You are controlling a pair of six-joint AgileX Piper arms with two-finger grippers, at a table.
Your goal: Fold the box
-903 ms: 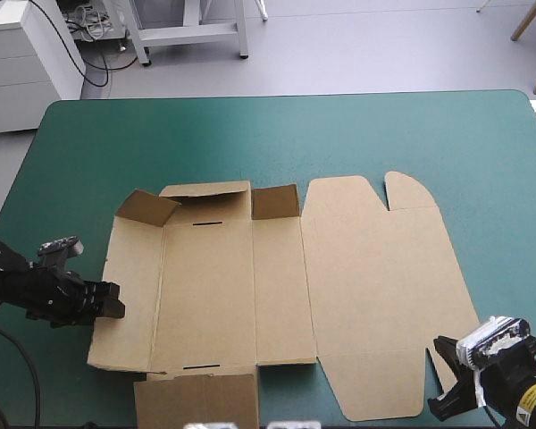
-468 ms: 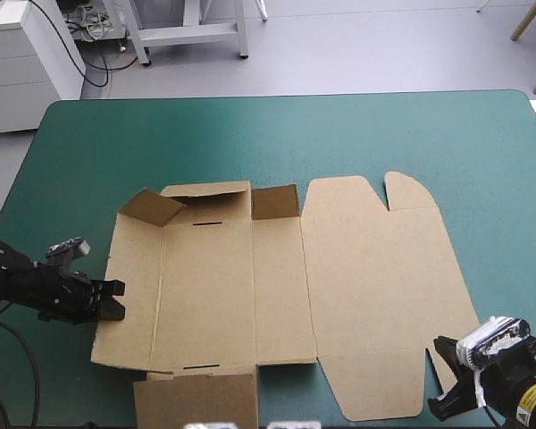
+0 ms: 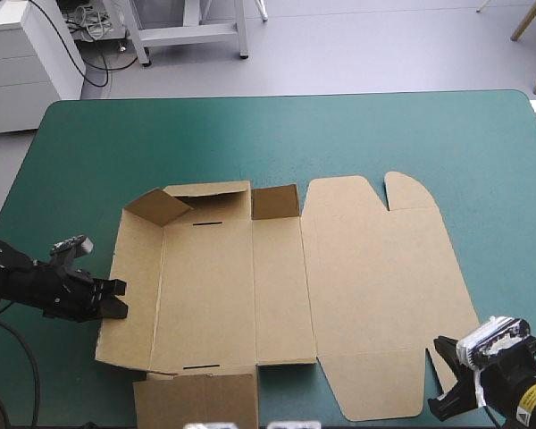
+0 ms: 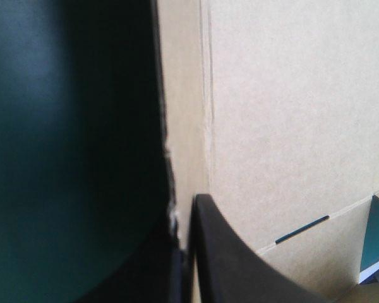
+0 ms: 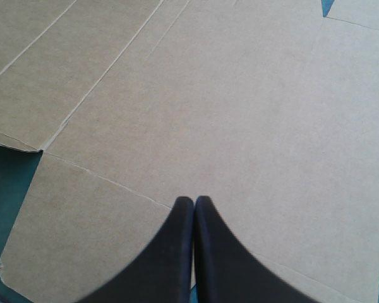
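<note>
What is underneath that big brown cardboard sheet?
The box lies on the teal-green cover, which shows around it. Anything directly beneath is hidden by the board. The left gripper pinches its left edge.

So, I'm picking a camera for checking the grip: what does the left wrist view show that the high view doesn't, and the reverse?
Left wrist only: the left hand all but shut on the box's left edge, board between its fingers. High only: the whole box outline, the raised far-left flap, the right hand. Both: the box and the teal-green cover.
</note>
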